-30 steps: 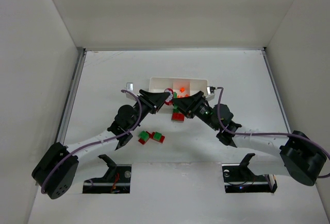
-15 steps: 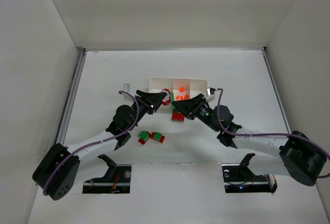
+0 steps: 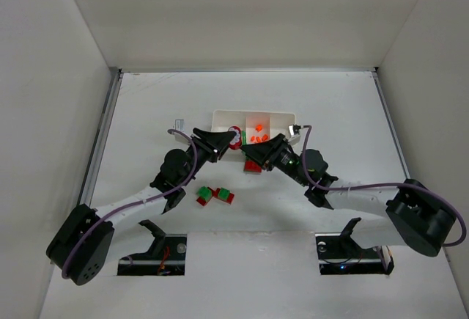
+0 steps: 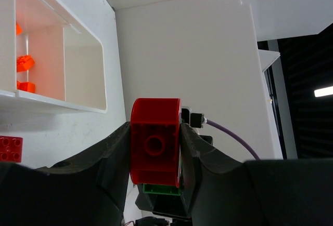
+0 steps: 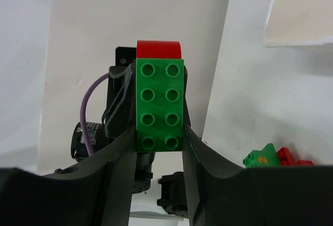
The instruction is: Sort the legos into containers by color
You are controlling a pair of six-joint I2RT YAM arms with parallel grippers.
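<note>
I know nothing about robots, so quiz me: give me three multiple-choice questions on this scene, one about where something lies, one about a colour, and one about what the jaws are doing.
1. Where do the orange pieces lie?
A) on the bare table
B) in the middle compartment of the white tray
C) between the left jaws

2. What do the right jaws hold?
A) a green brick
B) a blue brick
C) a yellow brick

3. What are the left jaws doing?
A) standing open and empty
B) shut on a red brick
C) resting inside the tray

Answers:
1 B: the top view shows them between the tray's two dividing walls.
2 A: the right wrist view shows the green brick filling the gap, eight studs facing the camera.
3 B: the left wrist view shows both jaws pressed against the red brick's sides.
</note>
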